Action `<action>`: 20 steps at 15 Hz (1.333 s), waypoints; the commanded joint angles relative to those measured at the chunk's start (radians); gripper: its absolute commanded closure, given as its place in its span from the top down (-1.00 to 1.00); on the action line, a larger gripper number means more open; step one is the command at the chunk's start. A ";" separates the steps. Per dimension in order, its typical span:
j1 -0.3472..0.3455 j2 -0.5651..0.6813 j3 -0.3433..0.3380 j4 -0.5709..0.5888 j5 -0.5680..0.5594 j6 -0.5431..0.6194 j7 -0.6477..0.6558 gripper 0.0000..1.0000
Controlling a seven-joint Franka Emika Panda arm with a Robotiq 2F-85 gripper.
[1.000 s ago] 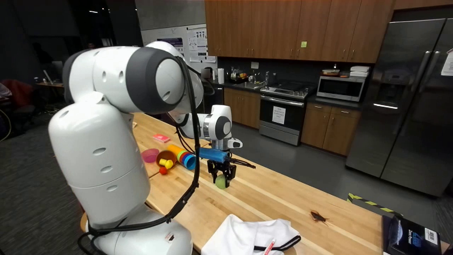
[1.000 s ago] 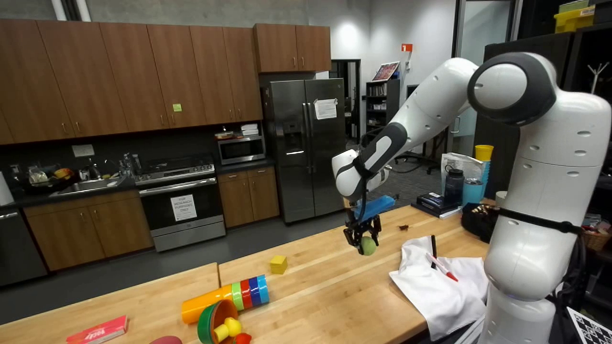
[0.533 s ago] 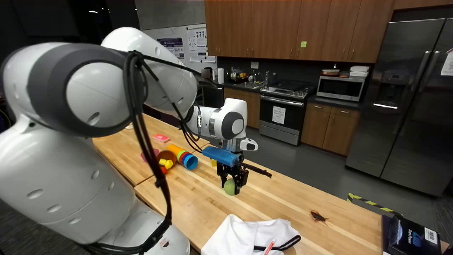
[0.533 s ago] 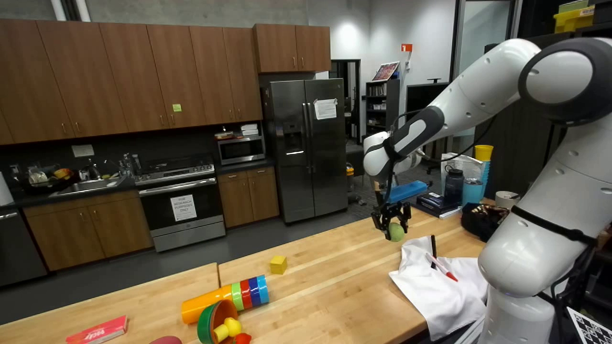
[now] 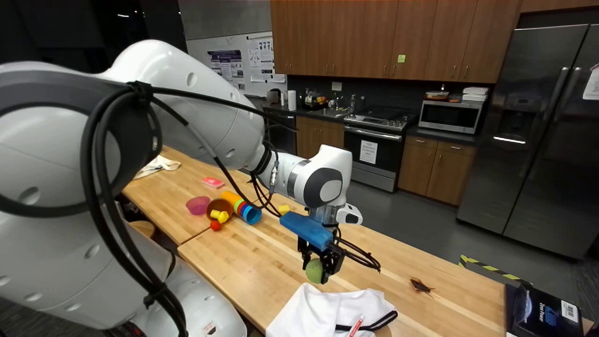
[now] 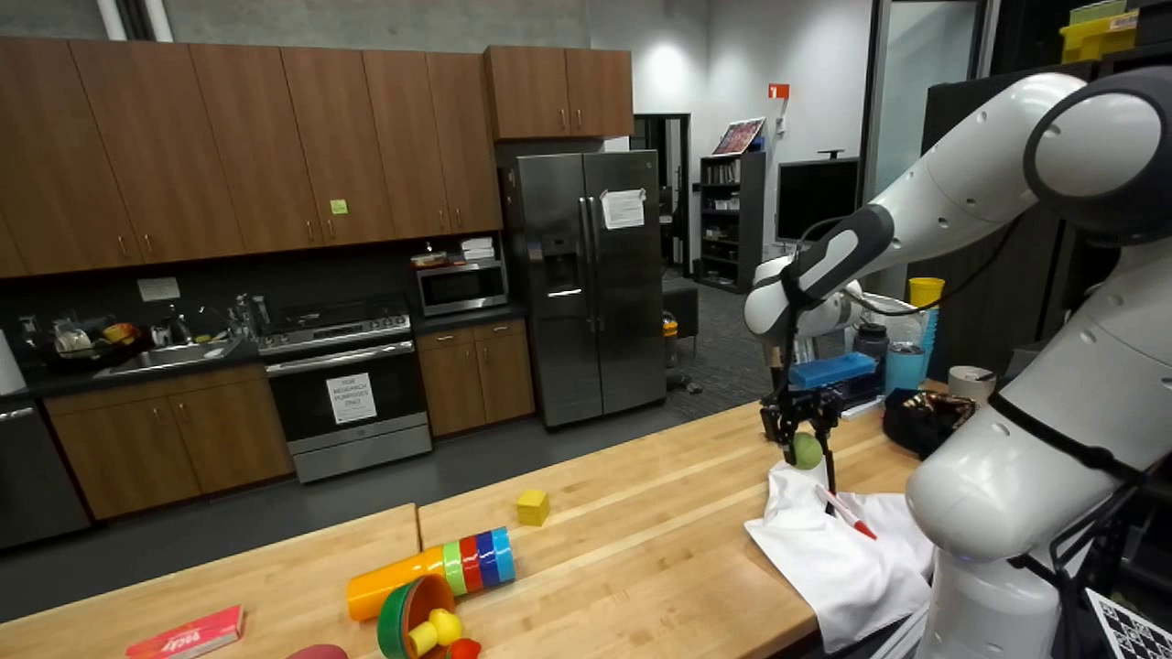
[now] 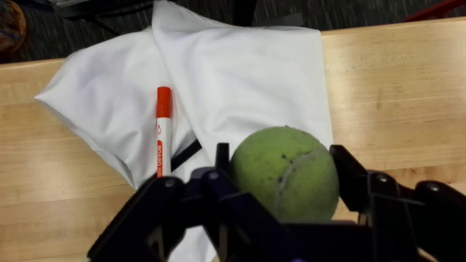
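Wooden table (image 7: 393,102): one green ball (image 7: 287,178), one white cloth (image 7: 262,76) bearing one red-capped marker (image 7: 164,127).
Two fingers (image 7: 350,180) pinch the ball, now nearer the cloth than a second earlier.

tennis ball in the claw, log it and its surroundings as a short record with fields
item: green tennis ball
held by: claw, closed on it from both sides
height: looks raised above the white cloth
on cloth: red-capped marker
surface: wooden tabletop
also on it: yellow block, stack of coloured cups lying on its side
unsure: whether the brown insect-shaped thing is a toy
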 commanded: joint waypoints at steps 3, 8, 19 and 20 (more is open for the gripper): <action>-0.057 0.012 -0.045 -0.059 -0.063 0.139 -0.072 -0.16; -0.080 0.092 -0.075 -0.073 -0.064 0.266 -0.104 -0.16; -0.087 0.343 -0.089 -0.045 -0.049 0.456 -0.084 -0.16; -0.088 0.364 -0.089 -0.039 -0.057 0.454 -0.082 -0.16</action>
